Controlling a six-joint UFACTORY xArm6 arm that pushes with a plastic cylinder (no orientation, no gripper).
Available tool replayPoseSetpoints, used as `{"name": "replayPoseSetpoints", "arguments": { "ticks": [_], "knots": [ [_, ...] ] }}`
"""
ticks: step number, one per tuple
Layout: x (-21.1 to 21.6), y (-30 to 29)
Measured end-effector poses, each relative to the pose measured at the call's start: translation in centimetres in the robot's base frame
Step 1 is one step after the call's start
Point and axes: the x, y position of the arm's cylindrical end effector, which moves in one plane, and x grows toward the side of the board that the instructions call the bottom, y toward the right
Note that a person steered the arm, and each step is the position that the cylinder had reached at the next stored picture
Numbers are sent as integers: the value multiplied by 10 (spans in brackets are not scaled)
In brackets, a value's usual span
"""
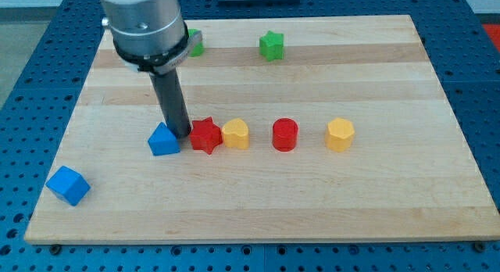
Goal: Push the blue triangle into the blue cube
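Observation:
The blue triangle (163,139) lies left of the board's middle. My tip (181,134) stands right beside it, on its right, between it and a red star (205,135); whether it touches either I cannot tell. The blue cube (68,185) sits near the board's bottom left corner, well below and left of the triangle.
To the right of the red star runs a row: a yellow block (236,134), a red cylinder (285,134), a yellow hexagon-like block (340,135). A green star (271,45) lies near the view's top. A green block (195,42) is partly hidden behind the arm.

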Motion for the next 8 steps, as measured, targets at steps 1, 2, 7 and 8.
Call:
{"name": "replayPoseSetpoints", "arguments": {
  "ticks": [1,2,7,8],
  "knots": [
    [23,-1],
    [32,-12],
    [21,-69],
    [25,-76]
  ]
}}
